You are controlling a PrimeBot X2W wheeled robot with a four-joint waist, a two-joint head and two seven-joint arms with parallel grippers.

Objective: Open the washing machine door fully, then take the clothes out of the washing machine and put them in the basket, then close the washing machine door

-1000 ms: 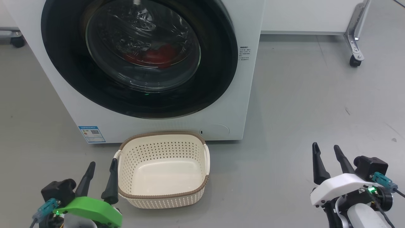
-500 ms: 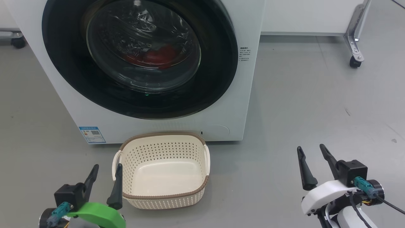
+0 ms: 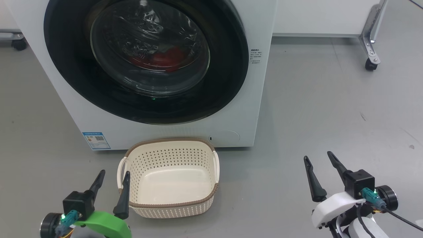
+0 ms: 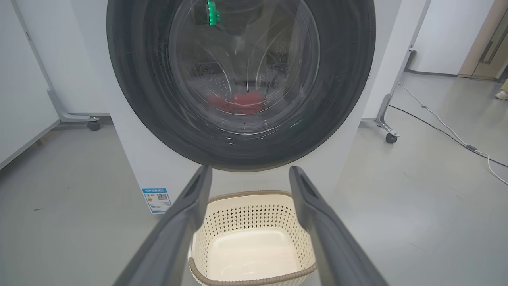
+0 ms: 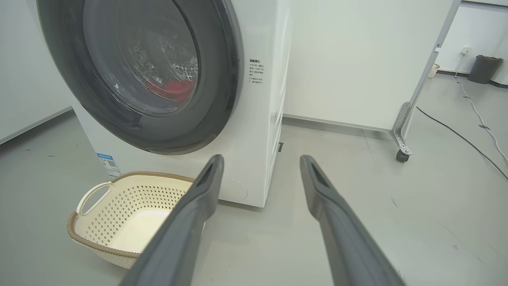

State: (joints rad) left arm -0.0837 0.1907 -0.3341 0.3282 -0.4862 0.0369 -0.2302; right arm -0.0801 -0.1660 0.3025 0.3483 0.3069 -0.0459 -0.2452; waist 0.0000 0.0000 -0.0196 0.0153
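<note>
- The door (image 3: 145, 56) is closed on the washing machine (image 3: 254, 109), and the red clothes (image 3: 162, 59) lie inside it.
- The basket (image 3: 170, 140) sits on the floor, just in front of the machine.
- The left hand (image 3: 114, 173) is spread before the machine.
- The right hand (image 3: 317, 156) is spread off the machine's right corner.

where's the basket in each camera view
Head view: basket low centre, just below the washing machine.
Left wrist view: basket bottom centre.
Right wrist view: basket lower left.
Shared landmark: blue label on the machine's lower corner, by the basket.
</note>
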